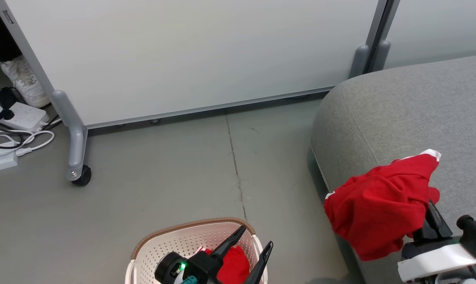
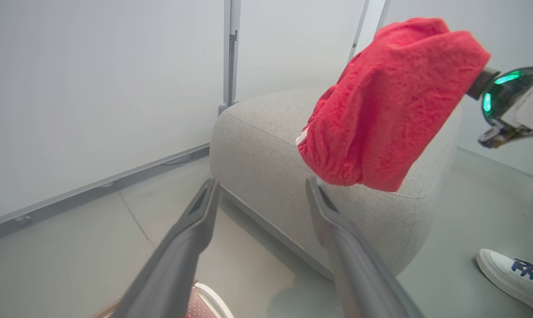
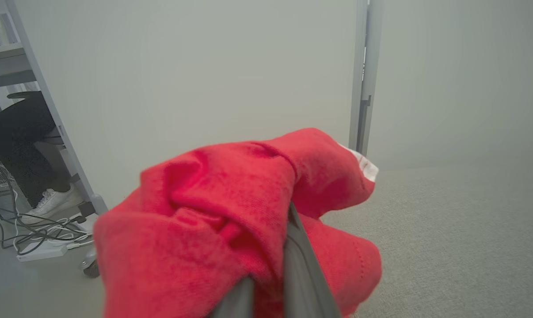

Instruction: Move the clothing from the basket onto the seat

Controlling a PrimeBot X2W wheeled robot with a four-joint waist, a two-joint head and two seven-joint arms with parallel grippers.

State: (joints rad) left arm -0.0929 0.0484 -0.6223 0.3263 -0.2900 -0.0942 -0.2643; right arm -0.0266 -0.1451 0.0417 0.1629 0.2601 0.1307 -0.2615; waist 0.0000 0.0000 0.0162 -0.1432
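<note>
Clothing: bright red cotton garment, likely light, limp, bunched in the clenched right tool over the grey upholstered seat; left tool released; pinch thick folds.

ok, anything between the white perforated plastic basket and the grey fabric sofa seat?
Nothing: bare grey floor separates white basket and grey seat, per head view.

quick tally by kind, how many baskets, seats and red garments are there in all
white perforated plastic basket with brown woven-look rim: 1
large grey fabric sofa seat: 1
bright red cotton garments: 2, held-up garment at the seat's edge, second garment in the basket
total: 4
</note>
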